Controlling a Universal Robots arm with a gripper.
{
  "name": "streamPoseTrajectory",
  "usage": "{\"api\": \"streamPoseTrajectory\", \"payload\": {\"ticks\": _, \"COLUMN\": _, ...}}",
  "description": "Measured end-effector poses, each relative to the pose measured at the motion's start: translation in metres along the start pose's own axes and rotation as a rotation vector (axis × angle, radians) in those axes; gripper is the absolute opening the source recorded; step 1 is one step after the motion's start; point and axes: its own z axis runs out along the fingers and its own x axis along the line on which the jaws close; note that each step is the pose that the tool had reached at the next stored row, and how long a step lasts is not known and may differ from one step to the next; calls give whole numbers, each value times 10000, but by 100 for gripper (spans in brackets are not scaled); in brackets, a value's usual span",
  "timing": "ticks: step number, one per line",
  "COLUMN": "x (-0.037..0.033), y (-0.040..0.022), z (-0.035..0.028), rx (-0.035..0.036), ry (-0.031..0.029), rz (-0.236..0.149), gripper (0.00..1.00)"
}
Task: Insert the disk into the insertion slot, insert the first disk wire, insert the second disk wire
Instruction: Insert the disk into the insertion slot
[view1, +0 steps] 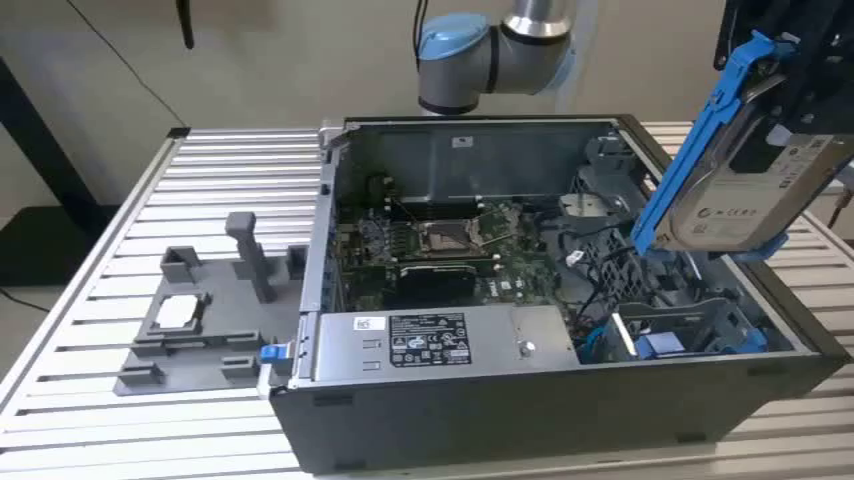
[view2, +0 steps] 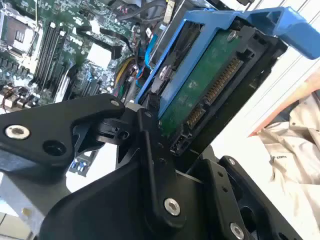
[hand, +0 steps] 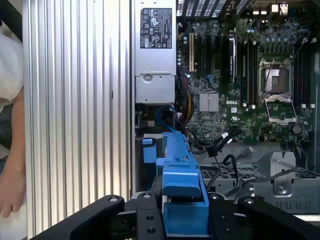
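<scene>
- Clamping the blue-framed silver hard disk (view1: 741, 190), the black gripper (hand: 182, 212) holds it tilted above an open grey computer case (view1: 534, 410).
- Grey sheet-metal insertion slot (view1: 681, 328) lies lower, inside the case.
- Ribbed aluminium table (view1: 227, 170) underneath; beige wall (view1: 267, 60) behind.

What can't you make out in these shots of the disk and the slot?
1. Insertion slot: its inside, exterior view, lost in shadow.
2. Hand: where it touches the disk, first wrist view, covered by the disk's own blue frame.
3. Which black cables are the disk wires: first wrist view, too tangled to tell.
</scene>
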Motion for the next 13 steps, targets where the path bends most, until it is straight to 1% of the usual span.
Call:
{"api": "streamPoseTrajectory", "payload": {"ticks": 5, "x": 0, "y": 0, "z": 4, "rx": 0, "ry": 1, "rz": 0, "gripper": 33}}
{"api": "streamPoseTrajectory", "payload": {"ticks": 13, "x": 4, "y": -6, "z": 34, "rx": 0, "ry": 1, "rz": 0, "gripper": 33}}
